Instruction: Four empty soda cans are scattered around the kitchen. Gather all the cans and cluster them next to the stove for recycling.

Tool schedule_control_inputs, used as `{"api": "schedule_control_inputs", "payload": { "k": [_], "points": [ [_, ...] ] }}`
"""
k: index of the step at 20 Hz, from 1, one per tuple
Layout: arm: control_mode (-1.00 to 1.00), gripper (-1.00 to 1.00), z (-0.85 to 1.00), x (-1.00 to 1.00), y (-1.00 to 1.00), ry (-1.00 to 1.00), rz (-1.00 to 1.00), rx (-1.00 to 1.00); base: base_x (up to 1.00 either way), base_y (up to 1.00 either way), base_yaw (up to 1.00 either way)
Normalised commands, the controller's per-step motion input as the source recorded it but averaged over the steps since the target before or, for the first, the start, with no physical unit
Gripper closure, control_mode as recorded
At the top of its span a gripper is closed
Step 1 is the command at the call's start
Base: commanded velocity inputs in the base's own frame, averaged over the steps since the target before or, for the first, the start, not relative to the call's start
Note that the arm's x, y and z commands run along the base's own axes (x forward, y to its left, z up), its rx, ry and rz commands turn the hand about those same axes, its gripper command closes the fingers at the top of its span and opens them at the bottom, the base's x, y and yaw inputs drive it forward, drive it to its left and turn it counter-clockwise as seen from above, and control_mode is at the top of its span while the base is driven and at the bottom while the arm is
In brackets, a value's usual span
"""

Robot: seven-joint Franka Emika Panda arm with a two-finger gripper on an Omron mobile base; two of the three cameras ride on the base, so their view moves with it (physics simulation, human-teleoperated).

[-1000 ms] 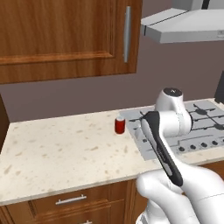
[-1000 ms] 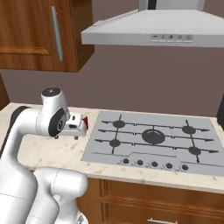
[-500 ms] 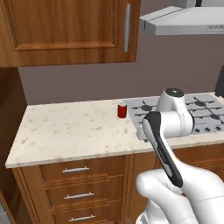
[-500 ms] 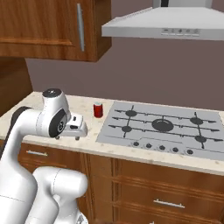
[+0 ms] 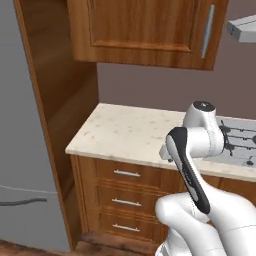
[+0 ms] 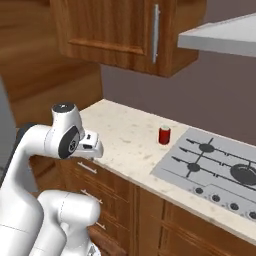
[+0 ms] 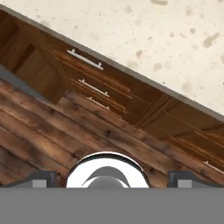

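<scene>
Hanging folded over the counter's front edge, the arm carries its gripper [image 6: 95, 145] released and empty, with two dark fingertips [image 7: 41, 178] spread wide apart at the bottom of the hand view, one at about 7 o'clock and the other at about 5 o'clock. Between and beyond them that view looks down past the speckled counter [image 7: 175, 39] onto three stacked drawers [image 7: 94, 87], each with one silver handle, and onto the dark plank floor [image 7: 52, 135]. In the left base view the same three drawers [image 5: 125, 200] sit at 7 o'clock under the counter [image 5: 130, 132], with a grey fridge [image 5: 22, 125] at 9 o'clock beyond a tall wooden side panel. From the right base view, one can [image 6: 164, 135] stands upright on the counter [image 6: 125, 135], at about 2 o'clock from the gripper and well apart from it, just beside the stove's left edge and not on it. That stove [image 6: 215, 167] lies farther right at 3 o'clock, with three burners and four black knobs in sight along its front edge; its right part is cut off by the frame. Above, at 12 o'clock, hangs one wall cabinet [image 6: 125, 30] with a single vertical silver handle, and one grey hood [image 6: 220, 40] juts out at 1 o'clock over the stove.
</scene>
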Motion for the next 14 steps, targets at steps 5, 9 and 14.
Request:
{"api": "schedule_control_inputs", "payload": {
  "k": [5, 9, 14],
  "points": [
    [1.00, -1.00, 0.00, 0.00, 0.00, 0.00, 0.00, 0.00, -0.16, 0.00, 0.66],
    [1.00, -1.00, 0.00, 0.00, 0.00, 0.00, 0.00, 0.00, -0.13, 0.00, 0.68],
    [1.00, -1.00, 0.00, 0.00, 0.00, 0.00, 0.00, 0.00, -0.11, 0.02, 0.71]
  ]
}}
